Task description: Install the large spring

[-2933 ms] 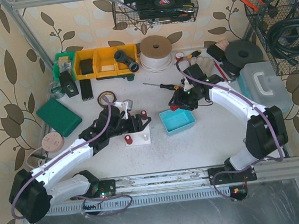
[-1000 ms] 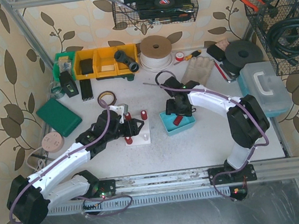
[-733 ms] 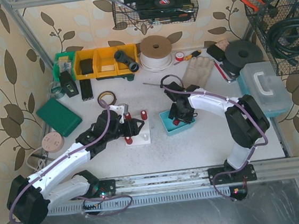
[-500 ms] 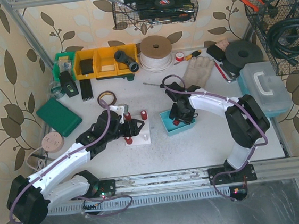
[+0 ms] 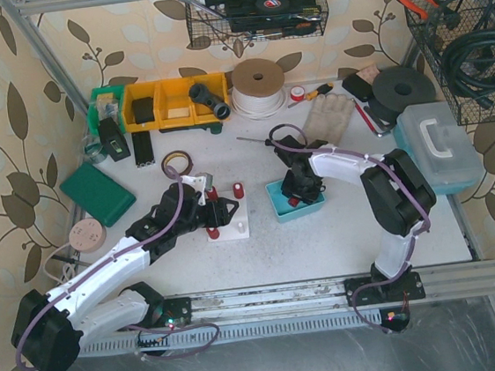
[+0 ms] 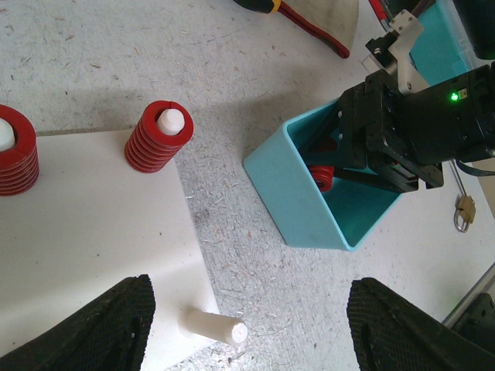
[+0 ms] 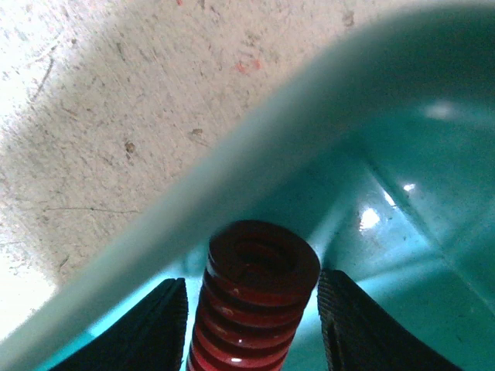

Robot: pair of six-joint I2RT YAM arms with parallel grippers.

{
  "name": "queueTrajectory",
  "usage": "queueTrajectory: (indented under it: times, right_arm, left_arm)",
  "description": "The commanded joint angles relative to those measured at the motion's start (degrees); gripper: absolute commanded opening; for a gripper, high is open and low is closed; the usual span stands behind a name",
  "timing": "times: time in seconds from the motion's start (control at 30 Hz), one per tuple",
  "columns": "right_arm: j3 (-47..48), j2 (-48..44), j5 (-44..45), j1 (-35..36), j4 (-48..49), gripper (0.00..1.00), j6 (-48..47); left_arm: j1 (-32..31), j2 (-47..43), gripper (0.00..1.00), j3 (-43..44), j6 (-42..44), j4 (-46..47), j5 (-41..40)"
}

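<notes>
Right gripper (image 7: 251,297) has dropped into teal bin (image 6: 298,201), mid-worktop; we note large spring (image 7: 261,263) end-on between narrow jaws, grip unclear.

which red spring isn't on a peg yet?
The spring in the teal bin, between the right gripper's fingers. The other springs sit on the white block's pegs.

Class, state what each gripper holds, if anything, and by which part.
The right gripper holds nothing yet; it is closing around the red spring, inside the teal bin. The left gripper is open and holds nothing.
</notes>
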Motion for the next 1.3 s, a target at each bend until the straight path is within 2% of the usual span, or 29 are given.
queueTrajectory:
  times: [0.0, 0.13, 0.3, 0.47, 0.83, 1.0, 1.1, 1.27]
  right_arm:
    - [1.27, 2.1, 2.12, -0.3, -1.17, 0.47, -1.08]
    - [1.36, 2.81, 2.87, -0.37, -1.14, 0.39, -1.72]
    - [1.76, 2.62, 3.21, -0.27, -1.85, 0.2, -2.68]
    - [1.79, -1.49, 2.37, 0.37, -2.39, 0.0, -3.09]
    - [3.17, -16.59, -5.23, -0.2, -1.03, 0.0, 0.56]
    - [-4.65, -26.27, -14.08, -2.51, 11.26, 0.0, 14.55]
    - [-9.87, -30.63, -16.47, -2.88, 19.69, 0.0, 24.49]
    - [-9.05, -34.89, -15.49, -2.73, 20.34, 0.0, 30.62]
  left_arm:
    - [0.07, 0.25, 0.72, 0.53, 0.59, 1.66, 0.27]
    - [0.05, 0.72, 0.72, 0.74, 0.63, 1.66, 0.24]
    - [0.07, 0.73, 0.72, 0.72, 0.6, 1.49, 0.12]
    - [0.07, 0.41, 0.72, 0.93, 0.61, 1.25, 0.54]
    - [-0.01, -1.23, 0.7, 6.54, -1.09, 1.82, 5.59]
    - [-0.71, 1.01, 0.7, 12.28, -3.4, 4.8, 7.43]
    - [-2.9, 3.79, 0.7, 15.76, -2.66, 5.45, 6.87]
    - [-7.13, 9.02, 0.7, 20.94, -1.07, 5.53, 4.23]
